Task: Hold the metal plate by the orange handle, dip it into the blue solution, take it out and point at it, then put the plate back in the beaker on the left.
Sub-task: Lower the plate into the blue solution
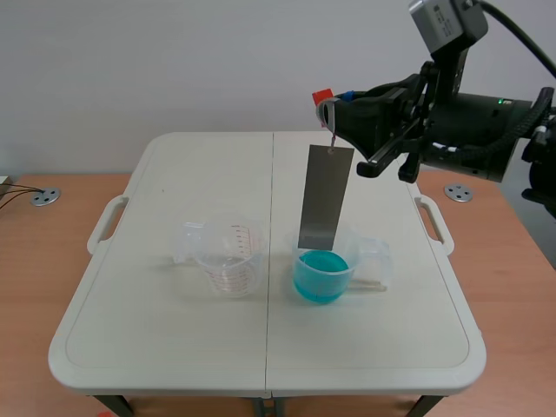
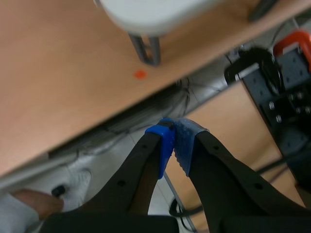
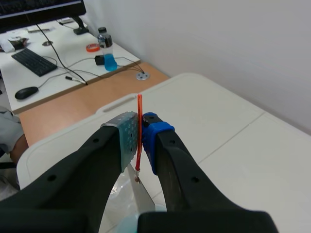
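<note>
A grey metal plate (image 1: 325,196) hangs upright from a thin orange handle (image 1: 323,96), its lower edge just above the beaker of blue solution (image 1: 321,274). My right gripper (image 1: 329,111) is shut on that handle; in the right wrist view the orange handle (image 3: 139,131) is pinched between the pads, and the plate below is mostly hidden. An empty clear beaker (image 1: 228,254) with red markings stands to the left of the blue one. My left gripper (image 2: 174,144) is shut on nothing, off the table and out of the scene view, over the floor.
Both beakers stand near the middle of a white folding table (image 1: 174,347) with side handles. A wooden desk (image 1: 35,278) lies under it. In the right wrist view another desk holds a keyboard (image 3: 31,61), a mouse and a bottle (image 3: 106,51).
</note>
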